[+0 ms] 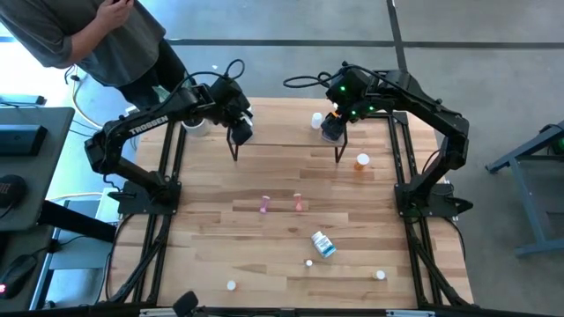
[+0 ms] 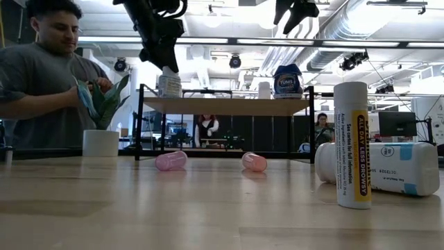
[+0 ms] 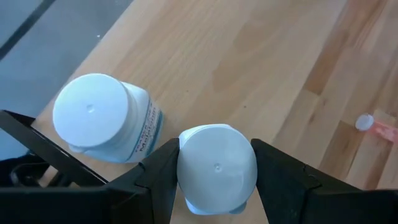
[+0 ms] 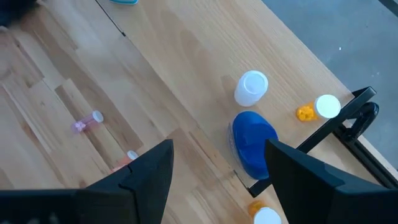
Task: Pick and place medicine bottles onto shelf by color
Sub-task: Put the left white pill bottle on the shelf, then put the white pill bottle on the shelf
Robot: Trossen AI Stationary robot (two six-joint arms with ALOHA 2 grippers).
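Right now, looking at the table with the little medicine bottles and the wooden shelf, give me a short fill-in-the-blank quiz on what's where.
1. The left gripper is shut on a bottle with a ____ cap.
2. The squat blue bottle stands on the low light-wood shelf, below the ____ gripper.
3. The two pink bottles on the tabletop are lying on their ____.

Missing words: white; right; sides
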